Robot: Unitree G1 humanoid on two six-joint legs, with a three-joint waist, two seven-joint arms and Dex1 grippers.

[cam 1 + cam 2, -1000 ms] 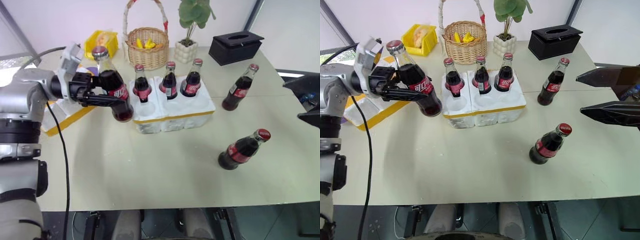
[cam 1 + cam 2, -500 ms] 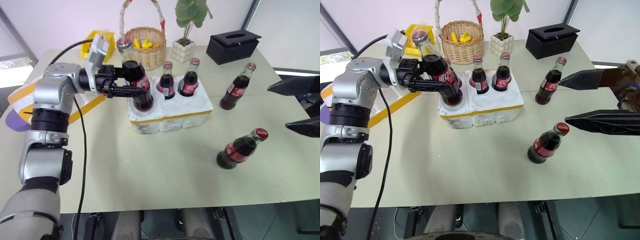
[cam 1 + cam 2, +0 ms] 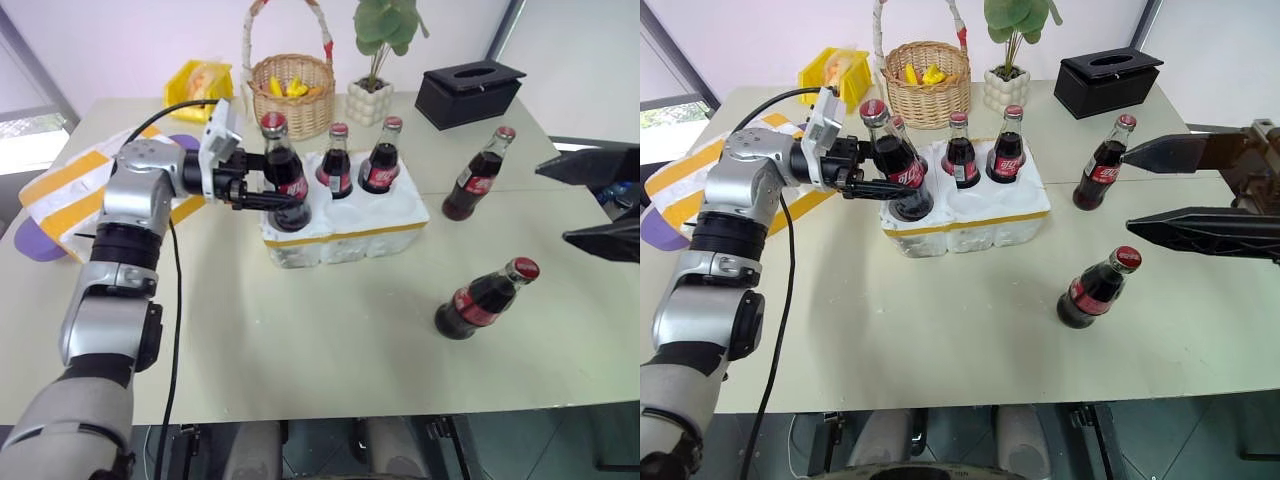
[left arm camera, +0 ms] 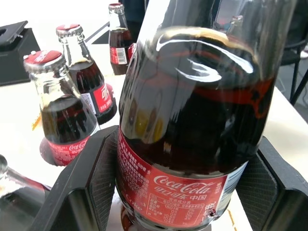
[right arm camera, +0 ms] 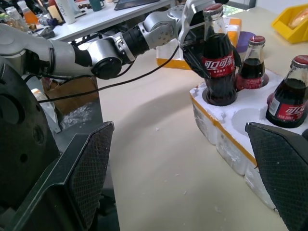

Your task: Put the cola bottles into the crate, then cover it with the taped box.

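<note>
My left gripper [image 3: 268, 190] is shut on a cola bottle [image 3: 283, 178] that stands upright with its base in the front left well of the white crate [image 3: 350, 222]. In the left wrist view this bottle [image 4: 192, 120] sits between both fingers [image 4: 79, 192]. Three more bottles stand in the crate's back row [image 3: 338, 165] [image 3: 383, 158] [image 3: 902, 130]. Two loose bottles are on the table to the right [image 3: 478, 182] [image 3: 485, 298]. My right gripper [image 3: 1127, 193] hovers open near them at the right edge. The taped box [image 3: 70, 190] lies at the far left.
A wicker basket [image 3: 292, 95], a potted plant [image 3: 372, 98], a black tissue box [image 3: 470, 90] and a yellow bin [image 3: 203, 80] line the table's far side. A purple object [image 3: 40, 245] pokes out beside the taped box.
My left gripper has carried the bottle rightward and down from beside the crate into its front left well. The right gripper has stayed in place, open.
</note>
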